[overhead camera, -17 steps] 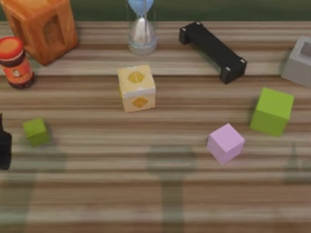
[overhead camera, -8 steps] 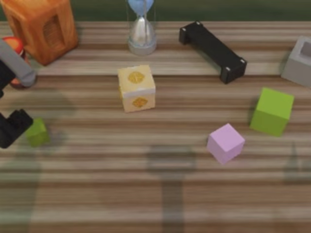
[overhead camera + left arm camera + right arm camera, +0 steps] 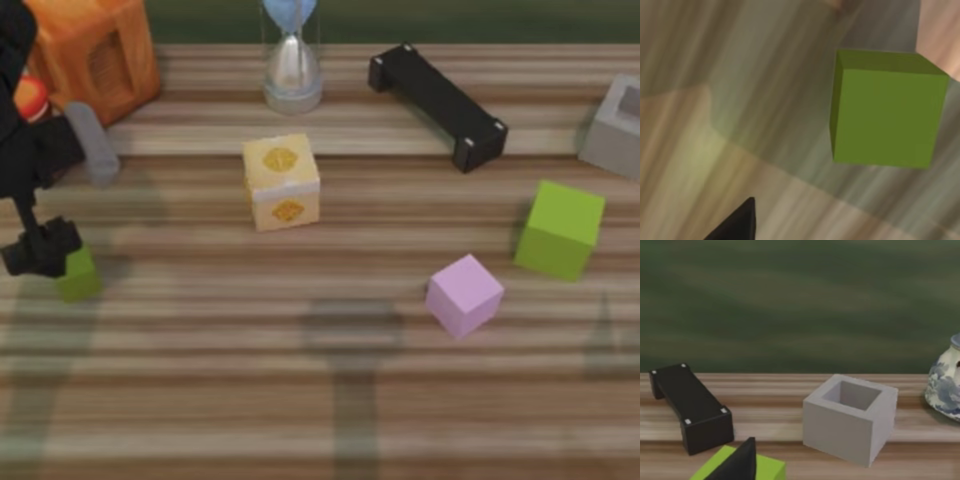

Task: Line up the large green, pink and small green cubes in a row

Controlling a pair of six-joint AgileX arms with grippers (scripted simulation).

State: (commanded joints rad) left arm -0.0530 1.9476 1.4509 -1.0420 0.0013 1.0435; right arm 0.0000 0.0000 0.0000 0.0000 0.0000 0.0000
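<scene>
The small green cube point(image 3: 80, 276) sits at the table's left, and fills much of the left wrist view point(image 3: 887, 110). My left gripper point(image 3: 40, 250) hovers open just left of it, overlapping its top-left corner in the top view. One dark fingertip point(image 3: 737, 225) shows, apart from the cube. The pink cube point(image 3: 463, 294) lies right of centre. The large green cube point(image 3: 560, 228) stands further right, its corner point(image 3: 765, 467) showing in the right wrist view. My right arm is out of the top view; one fingertip point(image 3: 742, 462) shows, with nothing held.
A cream cube with orange emblems point(image 3: 282, 182) stands mid-table. Along the back are an orange wooden box point(image 3: 95, 55), a red jar point(image 3: 30, 98), an hourglass point(image 3: 293, 60), a black bar point(image 3: 437, 93) and a grey open box point(image 3: 615, 125). A blue-white pot point(image 3: 946, 387) stands beside the box.
My left arm has swung in from the left edge, and its gripper now sits over the small green cube's left side. None of the cubes has moved.
</scene>
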